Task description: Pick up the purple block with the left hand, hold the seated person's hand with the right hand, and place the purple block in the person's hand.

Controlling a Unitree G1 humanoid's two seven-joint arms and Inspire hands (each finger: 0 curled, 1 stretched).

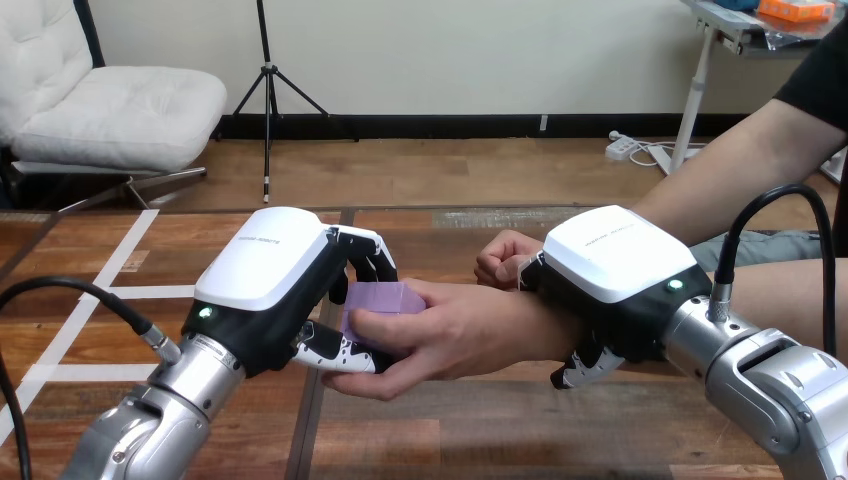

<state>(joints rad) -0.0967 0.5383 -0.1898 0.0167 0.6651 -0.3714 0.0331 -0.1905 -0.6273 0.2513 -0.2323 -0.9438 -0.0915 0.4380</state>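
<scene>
Purple block point(383, 299) is held in the person's hand point(455, 335), my left hand point(268, 275) clamped round it, right hand point(620, 265) gripping the wrist point(556, 336); placing step, release next, I judge

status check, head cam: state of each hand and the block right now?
left robot hand: shut on the purple block, fingers over, thumb under
purple block: pinched, held in the person's hand
right robot hand: curled round the person's wrist
person's hand: closed round the block
person's other hand: closed in a fist, behind the wrist
</scene>
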